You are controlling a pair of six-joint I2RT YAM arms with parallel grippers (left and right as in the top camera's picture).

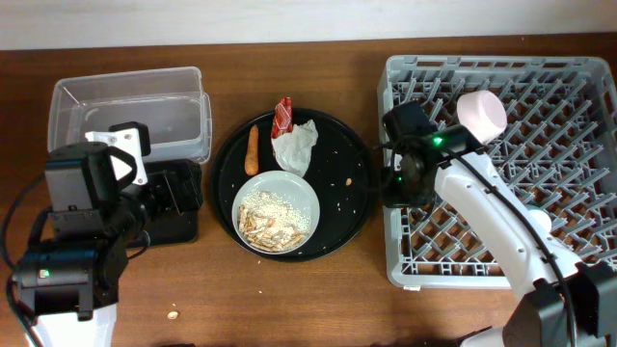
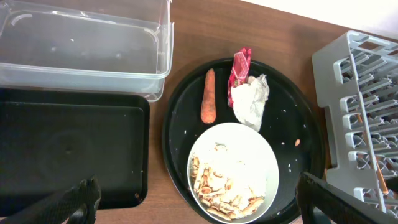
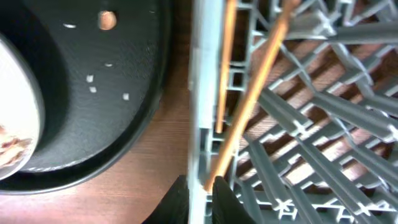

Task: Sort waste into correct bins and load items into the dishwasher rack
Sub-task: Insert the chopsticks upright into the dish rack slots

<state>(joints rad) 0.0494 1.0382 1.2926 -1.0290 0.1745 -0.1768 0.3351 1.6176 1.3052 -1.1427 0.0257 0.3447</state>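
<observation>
Chopsticks (image 3: 249,102): two, slanted inside dishwasher rack (image 3: 200,74) along its wall beside round black tray (image 3: 124,93) | right gripper (image 3: 198,196): fingers narrowly apart astride that wall, hold cannot be told | left gripper (image 2: 199,202): spread wide, empty.

Right part of round tray (image 1: 357,207) bare but for crumbs, open from above. Its left and middle crowded: plate (image 1: 277,214), carrot (image 1: 253,151), napkin (image 1: 295,145), wrapper (image 1: 282,114). Right of it: rack (image 1: 578,87) wall close, right gripper (image 3: 199,202) over it. Left of it: narrow strip of table (image 1: 289,299), then tub (image 1: 125,96) and black tray (image 2: 62,149). Near side: open table.
</observation>
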